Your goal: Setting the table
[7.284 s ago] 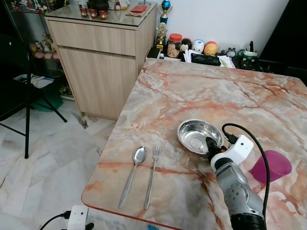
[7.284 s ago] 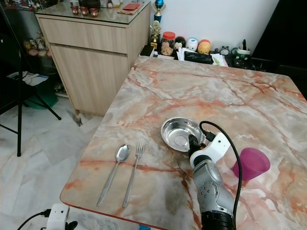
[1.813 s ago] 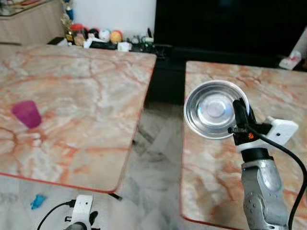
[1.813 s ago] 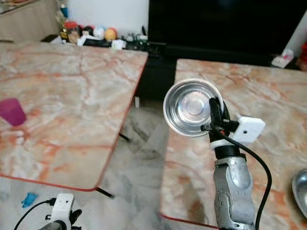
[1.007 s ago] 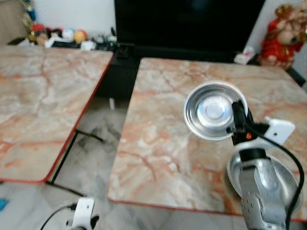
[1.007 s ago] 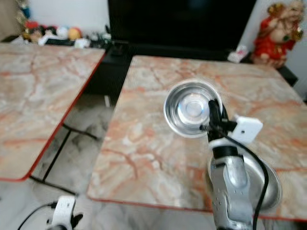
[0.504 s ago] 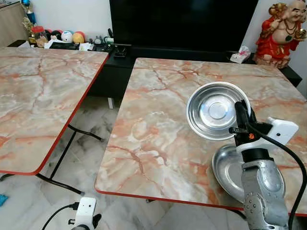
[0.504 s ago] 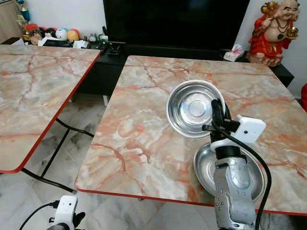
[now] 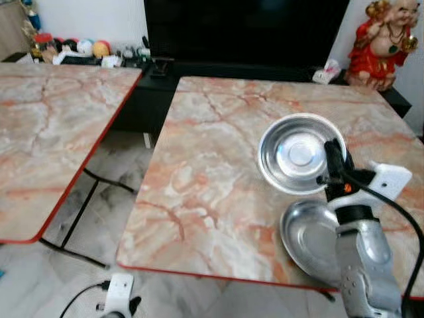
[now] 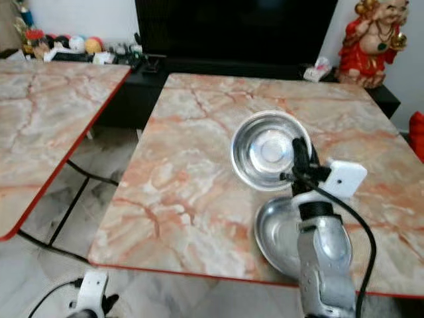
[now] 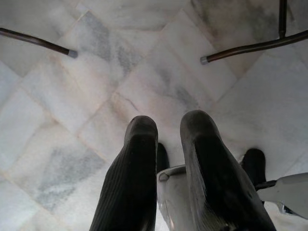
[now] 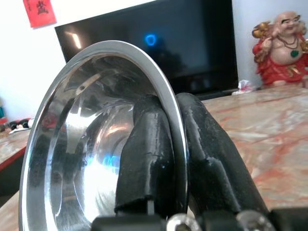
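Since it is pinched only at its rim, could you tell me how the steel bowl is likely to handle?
The steel bowl looks rigid and probably light. Its polished rim may slip between the right hand's fingers. Its rounded shape could rock when set beside the metal plate.

Very little could be read in the room. A red paper hanging (image 12: 39, 10) on the white wall, up beside the dark television screen (image 12: 159, 53), carried a black character (Chinese by the look of it, though cut off by the edge of the view and too small for me to make out). Nothing else bore legible print: the jars and trinkets (image 9: 79, 50) on the far low shelf were too blurred.
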Tool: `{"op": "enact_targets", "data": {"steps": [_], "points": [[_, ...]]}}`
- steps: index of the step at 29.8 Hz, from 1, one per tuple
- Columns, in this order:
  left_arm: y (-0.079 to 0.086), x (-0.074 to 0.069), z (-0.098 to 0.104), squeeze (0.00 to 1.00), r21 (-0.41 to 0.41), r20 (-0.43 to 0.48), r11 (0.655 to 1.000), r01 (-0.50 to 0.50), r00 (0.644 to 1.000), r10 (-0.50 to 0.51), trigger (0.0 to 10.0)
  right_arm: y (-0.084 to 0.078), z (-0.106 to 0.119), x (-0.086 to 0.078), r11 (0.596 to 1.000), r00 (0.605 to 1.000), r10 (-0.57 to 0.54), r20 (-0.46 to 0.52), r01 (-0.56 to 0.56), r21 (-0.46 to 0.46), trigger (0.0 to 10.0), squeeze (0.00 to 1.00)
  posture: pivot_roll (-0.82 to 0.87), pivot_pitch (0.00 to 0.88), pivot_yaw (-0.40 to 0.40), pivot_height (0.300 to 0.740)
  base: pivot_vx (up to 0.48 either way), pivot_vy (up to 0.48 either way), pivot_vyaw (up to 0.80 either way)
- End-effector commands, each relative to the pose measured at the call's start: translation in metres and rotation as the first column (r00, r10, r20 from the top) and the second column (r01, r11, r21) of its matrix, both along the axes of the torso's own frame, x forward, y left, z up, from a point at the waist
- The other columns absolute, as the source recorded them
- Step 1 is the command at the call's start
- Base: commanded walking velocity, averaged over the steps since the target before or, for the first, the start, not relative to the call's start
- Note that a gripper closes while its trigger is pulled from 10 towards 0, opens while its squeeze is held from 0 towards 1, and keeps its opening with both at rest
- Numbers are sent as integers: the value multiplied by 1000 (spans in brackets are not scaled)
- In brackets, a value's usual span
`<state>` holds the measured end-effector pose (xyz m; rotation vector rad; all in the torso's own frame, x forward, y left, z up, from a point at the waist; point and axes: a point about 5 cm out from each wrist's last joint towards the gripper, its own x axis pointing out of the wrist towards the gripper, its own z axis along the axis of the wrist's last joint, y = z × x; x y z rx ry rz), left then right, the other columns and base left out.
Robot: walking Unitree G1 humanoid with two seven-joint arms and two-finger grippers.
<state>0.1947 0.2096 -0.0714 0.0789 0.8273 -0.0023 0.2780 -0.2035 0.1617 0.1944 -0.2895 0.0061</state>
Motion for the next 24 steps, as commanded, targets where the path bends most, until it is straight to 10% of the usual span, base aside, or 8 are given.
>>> {"op": "enact_targets", "data": {"steps": [1, 24], "points": [[4, -6, -3, 0, 4, -24, 1000, -9, 1000, 9, 10000, 3, 4, 2, 1000, 1000, 13, 10, -13, -7, 10000, 0, 52, 0, -37, 740, 0, 0, 0], [1, -6, -3, 0, 2, -31, 1000, -4, 1000, 4, 10000, 1, 9, 1, 997, 999, 32, -3, -33, -64, 10000, 0, 45, 0, -38, 740, 0, -50, 0]]}}
